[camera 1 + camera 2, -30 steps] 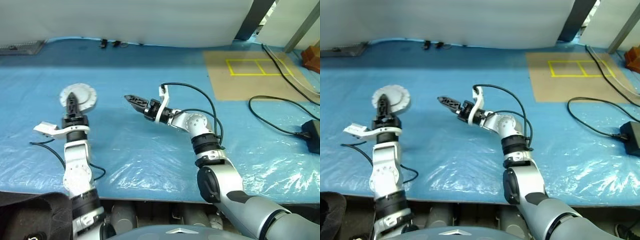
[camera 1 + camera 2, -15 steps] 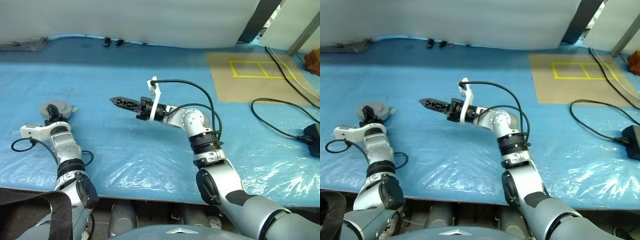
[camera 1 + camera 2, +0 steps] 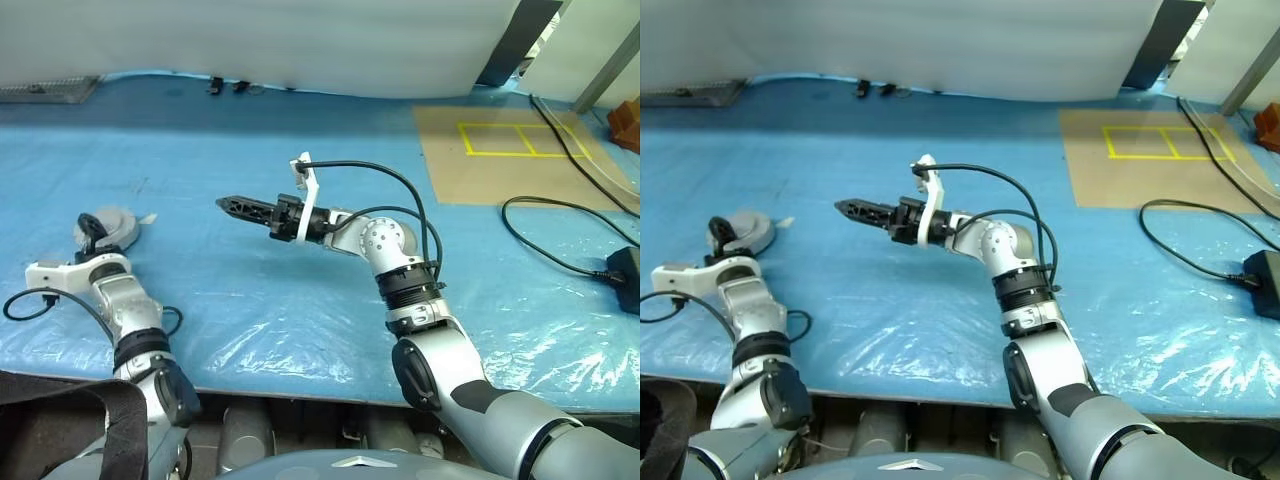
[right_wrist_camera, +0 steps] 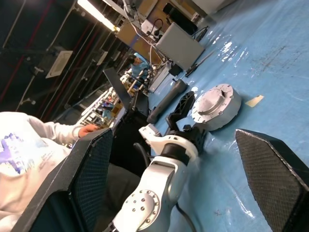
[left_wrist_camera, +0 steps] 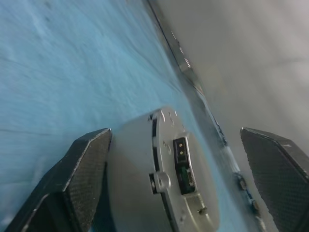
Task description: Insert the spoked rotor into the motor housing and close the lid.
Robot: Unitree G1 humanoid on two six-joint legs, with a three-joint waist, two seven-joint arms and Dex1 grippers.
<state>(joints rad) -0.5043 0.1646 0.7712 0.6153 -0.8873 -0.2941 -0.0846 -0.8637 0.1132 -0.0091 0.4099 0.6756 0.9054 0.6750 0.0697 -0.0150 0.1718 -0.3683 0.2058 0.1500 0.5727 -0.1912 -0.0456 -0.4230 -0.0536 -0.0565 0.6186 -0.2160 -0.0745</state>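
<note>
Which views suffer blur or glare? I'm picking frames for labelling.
Left wrist view: the housing and the wall behind look soft and smeared. Left eye view: glare patches on the plastic sheet near the table's front edge, otherwise sharp. Right wrist view: the background is dim with a bright ceiling strip; the housing reads clearly.

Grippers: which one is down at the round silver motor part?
The left gripper, open, fingers either side of the motor housing on the blue sheet. The right gripper hovers mid-table, nothing near it.
</note>
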